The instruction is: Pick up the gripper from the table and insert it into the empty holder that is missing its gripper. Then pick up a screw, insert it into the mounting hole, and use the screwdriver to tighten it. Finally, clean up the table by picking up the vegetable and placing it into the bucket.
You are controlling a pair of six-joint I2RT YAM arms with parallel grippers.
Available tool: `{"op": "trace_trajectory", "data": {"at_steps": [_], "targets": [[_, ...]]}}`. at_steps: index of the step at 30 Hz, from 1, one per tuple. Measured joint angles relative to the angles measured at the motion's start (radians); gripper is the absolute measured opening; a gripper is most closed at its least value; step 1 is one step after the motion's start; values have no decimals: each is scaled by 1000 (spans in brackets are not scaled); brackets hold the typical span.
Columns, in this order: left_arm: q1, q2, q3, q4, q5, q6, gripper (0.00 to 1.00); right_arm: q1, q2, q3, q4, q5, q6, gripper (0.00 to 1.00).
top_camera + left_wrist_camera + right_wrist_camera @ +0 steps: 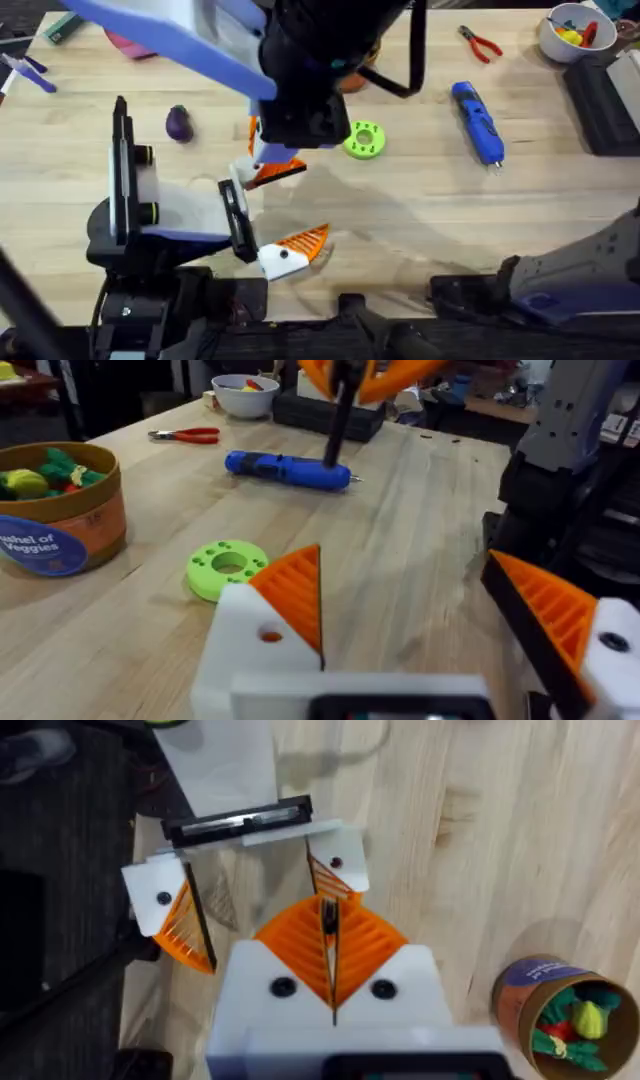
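We note right claw (332, 982) pinched shut on a thin black piece, just above left claw (255, 905), spread wide, empty, screwdriver (478, 122) well apart

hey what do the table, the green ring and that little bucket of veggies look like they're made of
The table looks like pale wood with a smooth matte finish; grain lines show. The green ring seems to be matte plastic, maybe 3D-printed, with small holes around its face. The bucket looks like cardboard or thin fiberboard: dull brown wall, printed blue label.
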Motion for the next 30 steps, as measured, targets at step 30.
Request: {"op": "trace_trajectory", "data": {"at_steps": [30], "targets": [[0,0,0,0,0,0,985,4,71,0,20,-7,-19,6]]}}
